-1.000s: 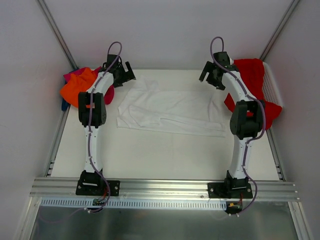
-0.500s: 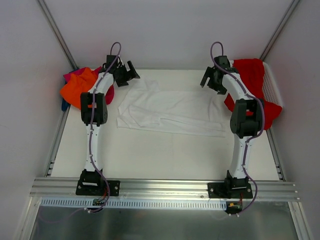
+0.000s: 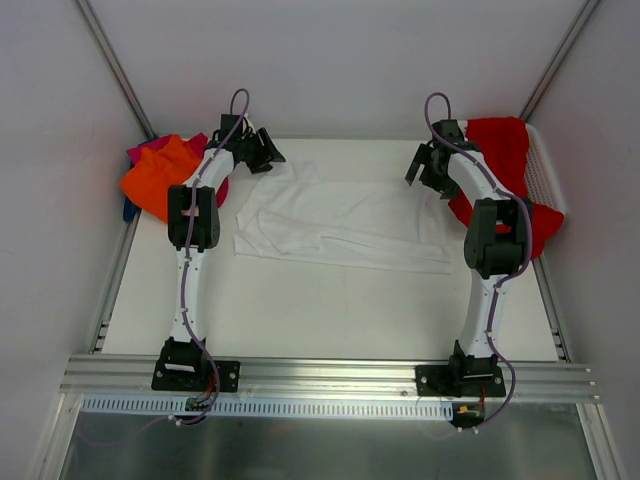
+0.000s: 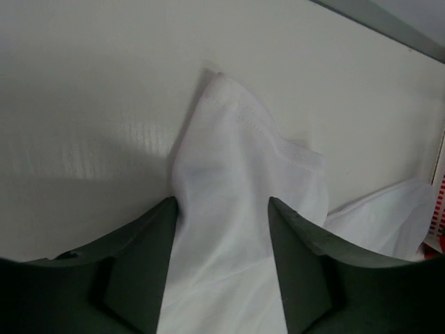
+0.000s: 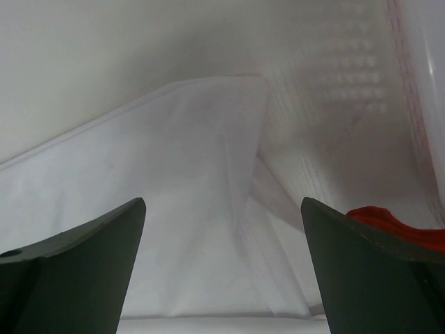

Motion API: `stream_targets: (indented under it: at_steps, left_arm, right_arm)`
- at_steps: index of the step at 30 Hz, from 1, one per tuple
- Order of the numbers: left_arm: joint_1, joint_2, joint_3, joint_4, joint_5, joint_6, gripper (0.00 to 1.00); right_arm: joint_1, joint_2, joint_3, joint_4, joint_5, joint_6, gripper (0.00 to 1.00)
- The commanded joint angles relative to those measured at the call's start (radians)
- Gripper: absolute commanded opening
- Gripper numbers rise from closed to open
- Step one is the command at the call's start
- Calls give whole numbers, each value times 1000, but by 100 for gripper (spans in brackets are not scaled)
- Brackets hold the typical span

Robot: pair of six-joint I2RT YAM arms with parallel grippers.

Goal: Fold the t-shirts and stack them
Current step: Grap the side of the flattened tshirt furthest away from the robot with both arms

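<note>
Item one, left gripper (image 4: pixel 222 209): I read the jaws as closing, moderately apart, gripping nothing. A far corner of the white t-shirt (image 4: pixel 233 167) runs up between the two fingers and peaks just ahead of the tips; the cloth edge appears to brush the inner face of the left-hand finger (image 4: pixel 149 240). Bare table (image 4: pixel 90 90) lies ahead of and to the left of the jaws. Item two, right gripper (image 5: pixel 222 209): jaws released, spread wide, holding nothing. The shirt's other far corner lies flat between and just ahead of them, its hemmed edge running toward the right-hand finger (image 5: pixel 368 257). The red t-shirt (image 5: pixel 400 226) sits just beside that finger. Item three, overhead: the white t-shirt (image 3: pixel 340 220) is spread flat between both grippers, with open table (image 3: pixel 320 310) on its near side. The orange t-shirt (image 3: pixel 155 175) is bunched outside the left gripper (image 3: pixel 262 150).
</note>
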Motion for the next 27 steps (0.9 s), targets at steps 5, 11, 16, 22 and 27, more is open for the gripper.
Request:
stream_targets:
  at_steps: [5,11,16,22,27]
  left_arm:
    - [-21,33,-12,-19,40,-2,30]
    - [-23,27,-21,-17,35,4,20]
    - [-21,21,-33,-16,31,5,19]
    - [-20,21,-33,-14,28,2,17]
    - [-20,21,-36,-14,21,1,13]
  right_arm:
    - [-5,-10,6,35,5,-1,99]
    - [-18,131,142,38,4,-21,98]
    - [-31,183,179,35,1,0,96]
    - [-49,182,161,38,5,20,90]
    - [-58,191,167,41,-9,26,35]
